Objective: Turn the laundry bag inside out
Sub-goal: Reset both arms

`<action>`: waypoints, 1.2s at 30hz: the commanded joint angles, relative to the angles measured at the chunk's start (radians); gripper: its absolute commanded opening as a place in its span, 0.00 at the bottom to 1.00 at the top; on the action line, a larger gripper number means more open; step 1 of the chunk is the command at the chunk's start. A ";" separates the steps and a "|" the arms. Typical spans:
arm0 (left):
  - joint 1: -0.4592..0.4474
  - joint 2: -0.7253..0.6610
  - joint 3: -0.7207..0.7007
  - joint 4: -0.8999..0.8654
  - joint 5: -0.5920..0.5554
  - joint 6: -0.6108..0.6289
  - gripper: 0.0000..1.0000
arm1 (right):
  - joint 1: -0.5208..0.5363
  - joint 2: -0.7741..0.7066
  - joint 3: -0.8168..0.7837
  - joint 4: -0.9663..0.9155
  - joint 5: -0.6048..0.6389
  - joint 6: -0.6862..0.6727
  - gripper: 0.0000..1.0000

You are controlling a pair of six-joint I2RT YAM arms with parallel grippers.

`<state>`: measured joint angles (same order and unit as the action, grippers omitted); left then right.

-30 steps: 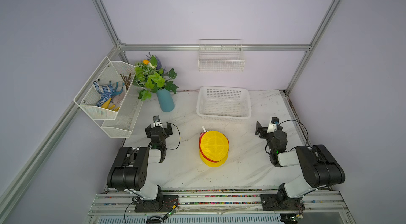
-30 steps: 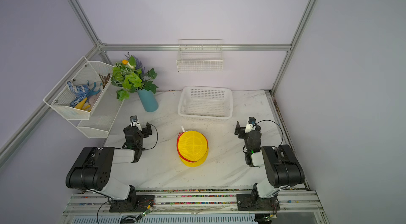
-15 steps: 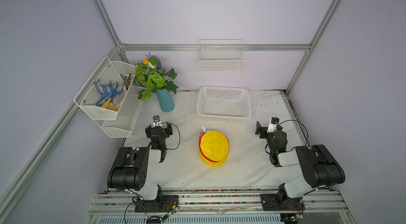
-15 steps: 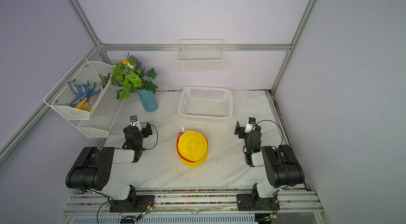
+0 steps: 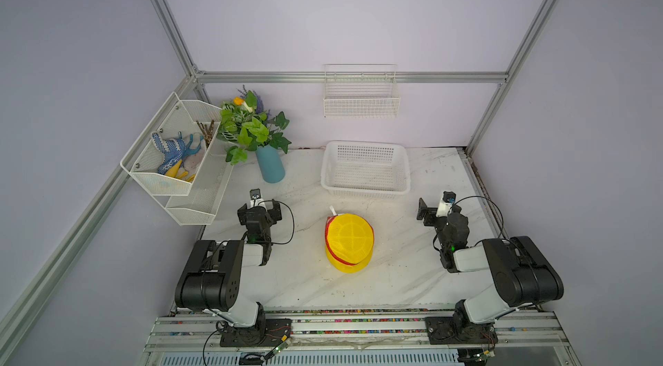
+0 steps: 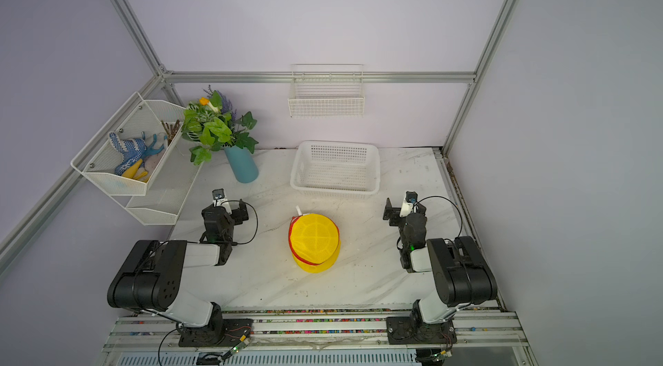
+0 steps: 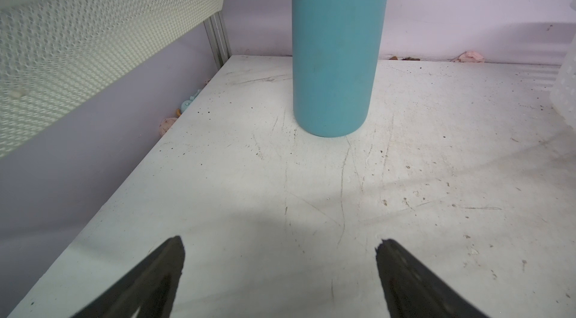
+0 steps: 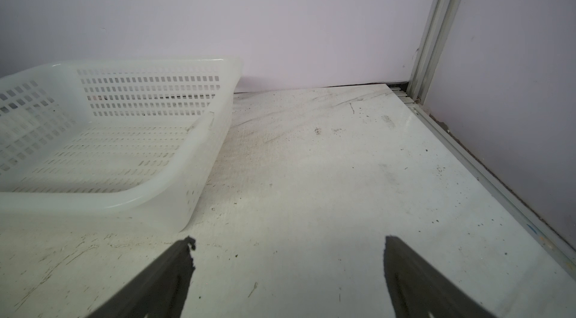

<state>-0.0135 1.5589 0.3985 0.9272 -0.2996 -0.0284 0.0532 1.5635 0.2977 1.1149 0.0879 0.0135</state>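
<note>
The laundry bag [image 5: 349, 243] stands a little below the centre of the frame in both top views, a bright yellow mesh drum resting on the white marbled table [image 5: 305, 285]. Its red zipper trim [image 5: 330, 251] curves down its left side and a small white tab [image 5: 333, 210] sticks out at its upper left edge. Neither arm touches it. The left gripper [image 7: 280, 246] sits well to the left of the bag; the left wrist view shows its two dark fingers spread wide over bare table with nothing between them, pointing toward the teal vase [image 7: 338, 51] of green leaves in the upper left of the tabletop. The right gripper [image 8: 288, 243] sits well to the right of the bag, likewise spread wide and empty, facing the back wall with the white perforated basket [image 8: 93, 199] in its wrist view. In a top view that basket lies just above the bag, apart from it. A white mesh rack [image 5: 168, 185] holding blue dotted gloves [image 5: 167, 152] hangs at the left, and a wire basket [image 5: 360, 107] is on the back wall
</note>
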 commanded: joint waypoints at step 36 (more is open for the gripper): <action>-0.003 -0.010 -0.027 0.003 0.016 0.012 1.00 | -0.001 0.004 0.000 0.036 0.003 -0.003 0.99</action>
<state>-0.0135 1.5585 0.3985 0.9268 -0.2989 -0.0273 0.0532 1.5635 0.2977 1.1149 0.0879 0.0135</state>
